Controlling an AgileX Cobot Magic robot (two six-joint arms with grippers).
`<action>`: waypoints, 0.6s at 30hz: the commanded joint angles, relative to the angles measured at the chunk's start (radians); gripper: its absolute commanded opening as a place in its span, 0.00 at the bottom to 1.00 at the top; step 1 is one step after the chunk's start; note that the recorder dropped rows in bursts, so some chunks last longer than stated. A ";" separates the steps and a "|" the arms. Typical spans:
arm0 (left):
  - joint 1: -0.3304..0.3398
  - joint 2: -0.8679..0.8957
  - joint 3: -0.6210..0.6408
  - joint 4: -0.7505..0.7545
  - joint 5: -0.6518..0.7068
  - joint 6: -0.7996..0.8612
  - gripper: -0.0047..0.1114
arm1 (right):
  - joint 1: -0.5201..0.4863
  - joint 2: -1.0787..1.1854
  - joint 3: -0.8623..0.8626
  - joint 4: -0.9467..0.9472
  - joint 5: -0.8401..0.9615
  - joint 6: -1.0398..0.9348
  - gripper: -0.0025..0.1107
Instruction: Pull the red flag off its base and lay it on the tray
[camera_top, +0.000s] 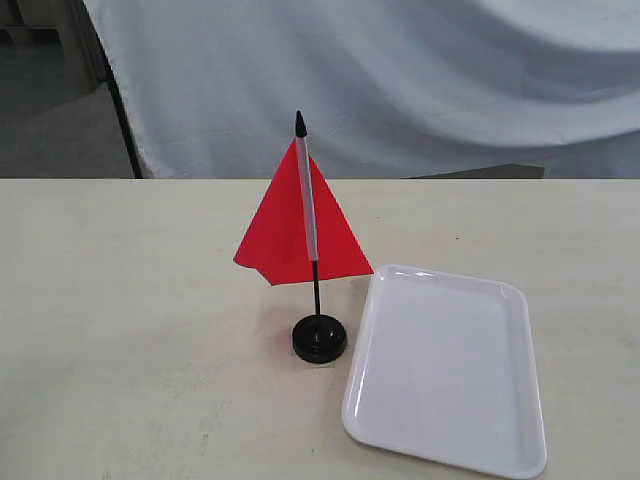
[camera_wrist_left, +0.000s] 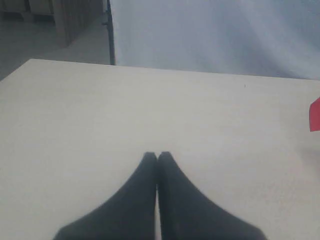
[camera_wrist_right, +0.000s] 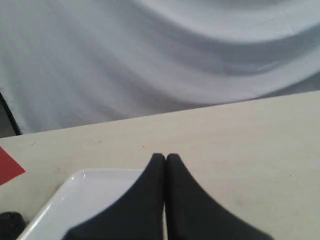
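Red flag (camera_top: 300, 235) stands upright in the base (camera_top: 320, 339), centre of the tabletop (camera_top: 120, 330), tray (camera_top: 445, 370) just beside it toward the near edge. We find left gripper (camera_wrist_left: 157, 156) and right gripper (camera_wrist_right: 165, 157) both shut. White cloth (camera_top: 400, 80) hangs behind the far edge.

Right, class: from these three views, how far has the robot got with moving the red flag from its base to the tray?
Done: nothing yet. The red flag stands upright in the base, and the tray beside it holds nothing. In hand: nothing; the left gripper and right gripper are both shut, holding nothing. Left: grasp the flag, pull it out, lay it on the tray.
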 joint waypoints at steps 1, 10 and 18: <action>-0.004 -0.002 0.002 0.000 -0.001 0.003 0.04 | 0.001 -0.004 0.002 -0.007 -0.189 0.000 0.02; -0.004 -0.002 0.002 0.000 -0.001 0.003 0.04 | 0.001 -0.004 0.002 -0.007 -0.556 0.051 0.02; -0.004 -0.002 0.002 0.000 -0.001 0.003 0.04 | 0.001 -0.004 0.002 -0.009 -0.646 0.311 0.02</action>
